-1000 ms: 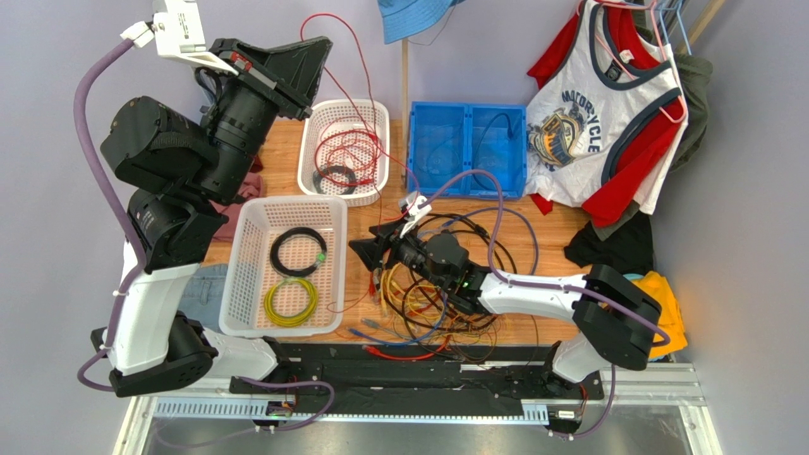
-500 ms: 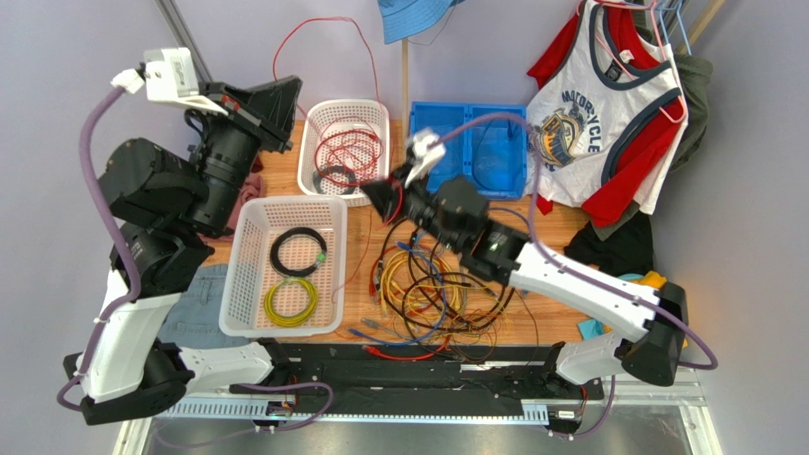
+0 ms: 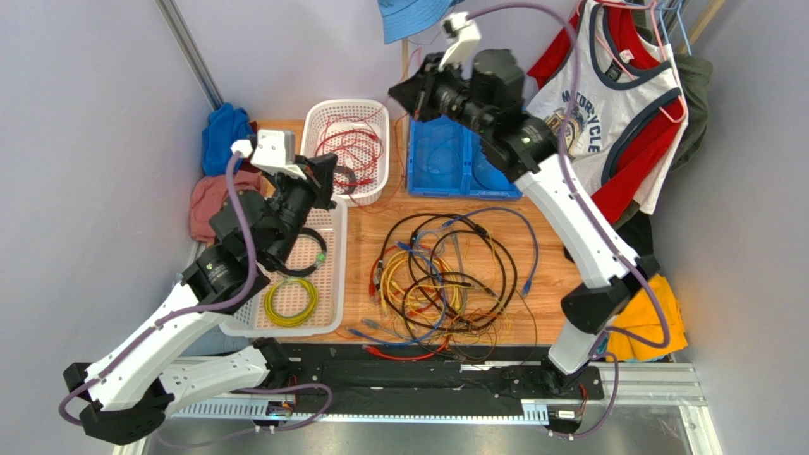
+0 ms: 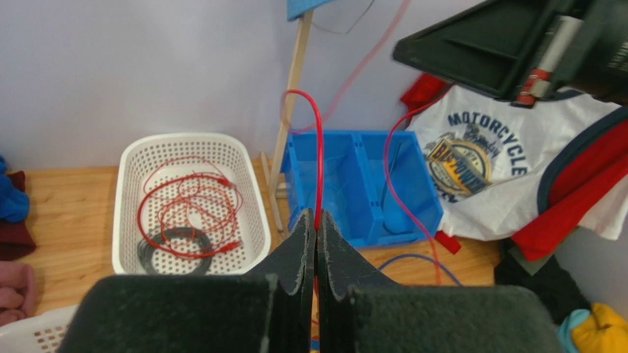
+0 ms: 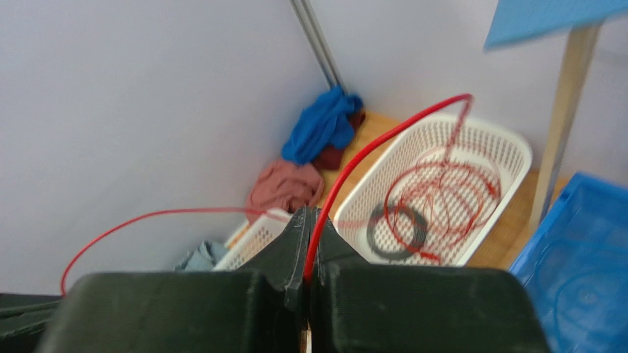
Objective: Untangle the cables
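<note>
Cables [image 3: 442, 284] sit in a knotted heap at the table's middle, black, yellow, blue and orange, not yet sorted; coiled black and yellow cords lie in the near left basket [image 3: 342, 265]; red cords fill the far basket [image 3: 347, 101]; left gripper [image 4: 315, 224] and right gripper [image 5: 311, 224] each pinch a thin red cord [image 4: 318, 147]; most work seems left.

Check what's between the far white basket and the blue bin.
A thin wooden pole rises from the gap between the white basket and the blue bin. The left wrist view shows it best.
</note>
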Robot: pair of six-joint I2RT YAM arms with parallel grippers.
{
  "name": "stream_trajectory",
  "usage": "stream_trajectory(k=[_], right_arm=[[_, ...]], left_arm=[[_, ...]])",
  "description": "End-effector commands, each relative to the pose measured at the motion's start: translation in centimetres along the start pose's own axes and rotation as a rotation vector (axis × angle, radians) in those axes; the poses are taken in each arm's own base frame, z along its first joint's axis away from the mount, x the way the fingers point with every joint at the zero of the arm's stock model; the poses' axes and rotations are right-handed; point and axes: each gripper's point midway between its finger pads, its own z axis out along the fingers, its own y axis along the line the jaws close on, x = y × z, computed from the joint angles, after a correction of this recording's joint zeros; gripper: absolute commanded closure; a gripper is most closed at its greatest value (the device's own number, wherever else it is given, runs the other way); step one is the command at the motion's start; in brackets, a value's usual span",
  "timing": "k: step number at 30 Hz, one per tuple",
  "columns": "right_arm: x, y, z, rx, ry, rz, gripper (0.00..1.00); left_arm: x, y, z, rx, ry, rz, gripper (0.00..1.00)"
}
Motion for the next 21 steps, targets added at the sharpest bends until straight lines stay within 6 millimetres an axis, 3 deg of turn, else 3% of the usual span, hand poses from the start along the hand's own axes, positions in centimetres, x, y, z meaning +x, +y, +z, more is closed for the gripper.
stream_trajectory(k=[1,2,4,5,8,13,17,21], right_arm=[[4.9,1.0,1.8,-0.092,0.155,0.077,1.0],[6.5,0.3,3.1,-0.086,0.191,0.086,1.0],[7.3,0.0,4.3,-0.096,0.21,0.091,1.0],[8.8,-0.8,5.5,-0.093,0.239,0.097,1.0],[10.8,-2.1,7.7,-0.098,0.253,0.111,1.0],[12.1,-4.2,10.8,-0.117,0.215,0.118,1.0],[13.4,-6.8,13.5,-0.123,0.176,0.11,1.0],[13.0,-9.1,15.5,-0.136,0.107,0.123,1.0]], left_arm=[[-1.4,0.8,0.0,-0.012,-0.121,-0.046,1.0],[-0.8,1.3,0.7,-0.037,-0.107,-0.033,1.0],[-0.3,1.8,1.5,-0.063,-0.089,-0.021,1.0],[0.3,2.2,2.4,-0.097,-0.071,-0.003,1.0],[1.2,3.5,4.3,-0.174,-0.054,0.033,1.0],[1.6,6.7,7.5,-0.29,-0.092,0.028,1.0],[1.4,10.7,11.6,-0.366,-0.139,-0.021,1.0],[2.1,12.7,15.3,-0.401,-0.164,-0.034,1.0]])
